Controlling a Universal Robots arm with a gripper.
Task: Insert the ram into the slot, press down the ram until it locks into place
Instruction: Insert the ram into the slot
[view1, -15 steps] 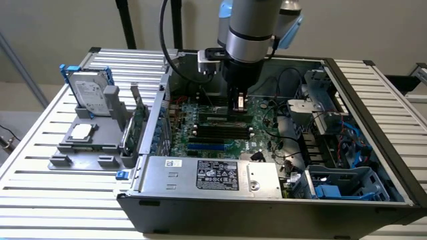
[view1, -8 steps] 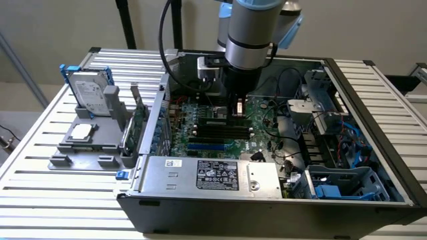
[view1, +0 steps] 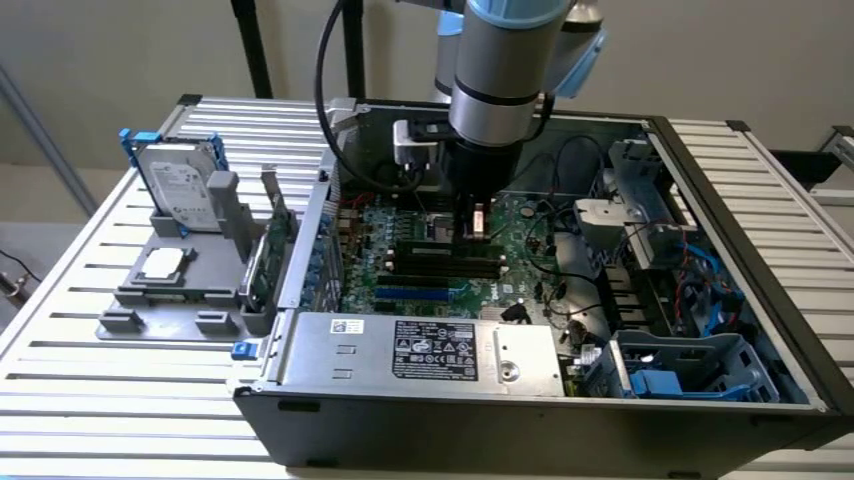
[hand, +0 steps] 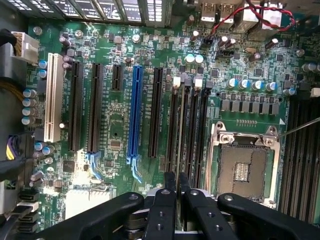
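Two fingers of the gripper (hand: 176, 176) sit almost together, pinching, I judge, the ram (hand: 180, 135) edge-on over the black memory sockets (hand: 200, 130). I'm at insertion; seating needs its edge square to one socket, then straight pressure.

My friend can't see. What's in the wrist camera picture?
A black gripper hangs close over a green motherboard, by its long black memory slots. The board also has a blue slot, a white slot and a metal-framed processor socket.
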